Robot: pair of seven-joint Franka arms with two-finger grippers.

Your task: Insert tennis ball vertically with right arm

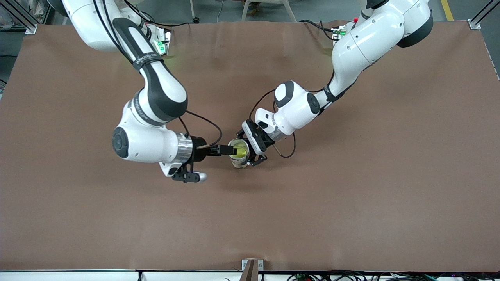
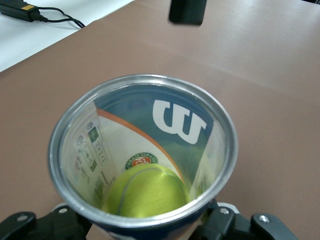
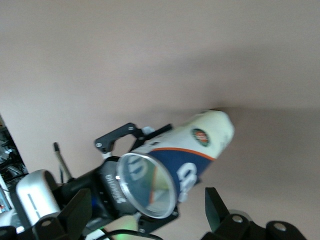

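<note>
The tennis can (image 1: 239,153) stood upright at frame centre on the brown table (image 1: 351,195), white Wilson "W" on blue and a round green-and-orange badge lower on its label, tennis ball (image 2: 147,192) already at its bottom. The left gripper (image 1: 254,156) pinched the can's side. The right gripper (image 1: 230,150) hovered over the open rim with fingers (image 3: 215,207) spread, bare table all round to the edges.

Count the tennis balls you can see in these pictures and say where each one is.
1: a tennis ball lies inside the open can, which the left gripper holds upright. Others could be hidden beneath it.
</note>
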